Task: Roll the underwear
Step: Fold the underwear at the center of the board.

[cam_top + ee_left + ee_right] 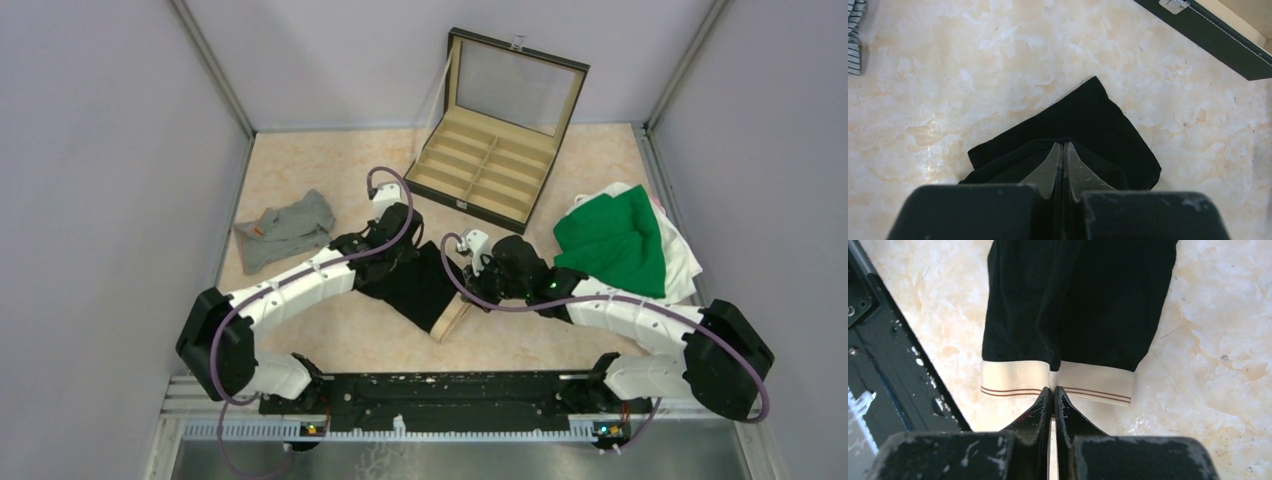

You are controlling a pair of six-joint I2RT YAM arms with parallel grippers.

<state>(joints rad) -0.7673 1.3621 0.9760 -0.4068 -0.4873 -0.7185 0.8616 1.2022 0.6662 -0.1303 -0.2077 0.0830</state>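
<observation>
The black underwear (415, 290) lies mid-table with its cream waistband (452, 318) toward the near edge. My left gripper (1063, 145) is shut, pinching a raised fold of the black fabric (1098, 115) at the end away from the waistband. My right gripper (1052, 388) is shut on the middle of the cream, brown-striped waistband (1098, 382), which puckers up between the tips. In the top view the left gripper (395, 262) and the right gripper (468, 290) face each other across the garment. The grey underwear (288, 228) with its orange label lies apart at the left.
An open compartmented case (490, 165) stands at the back, its corner (1218, 40) just beyond the black garment. A green cloth (615, 245) lies on a white one (680, 250) at the right. The arms' black base rail (878, 365) runs close by the waistband.
</observation>
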